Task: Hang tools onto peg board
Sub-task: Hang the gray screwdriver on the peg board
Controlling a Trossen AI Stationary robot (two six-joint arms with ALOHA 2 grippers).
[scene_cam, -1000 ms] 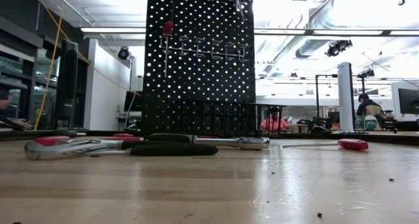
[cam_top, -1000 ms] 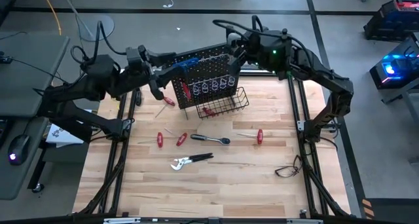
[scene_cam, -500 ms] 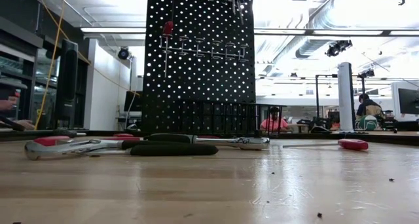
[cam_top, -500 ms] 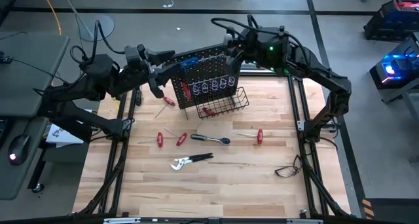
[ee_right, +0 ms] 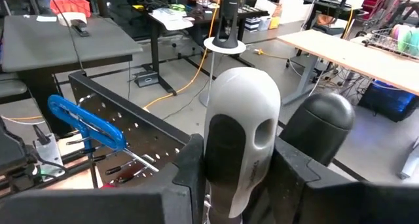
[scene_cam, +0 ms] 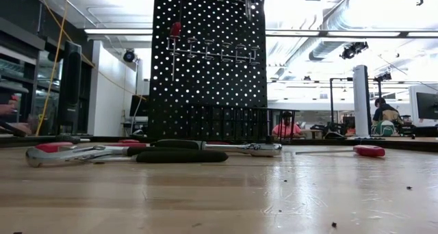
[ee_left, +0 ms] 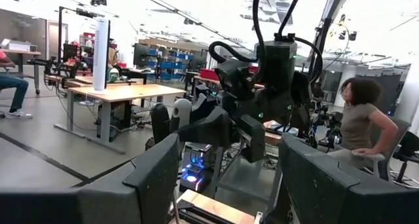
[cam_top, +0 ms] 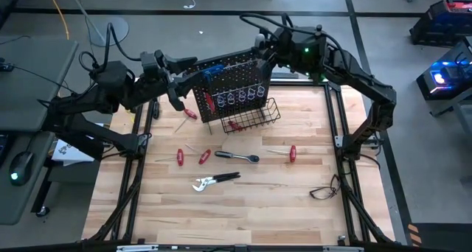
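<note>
Several red-handled screwdrivers (cam_top: pixel 200 157), one pliers (cam_top: pixel 215 180), one wrench (cam_top: pixel 237 156).

No readable text, label, brand or number anywhere in these views.

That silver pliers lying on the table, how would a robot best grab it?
By my guess, across the two black handles of the pliers, coming straight down from above. It lies flat on the wooden table, handles close together, with bare wood around it, so the fingers can straddle both.
</note>
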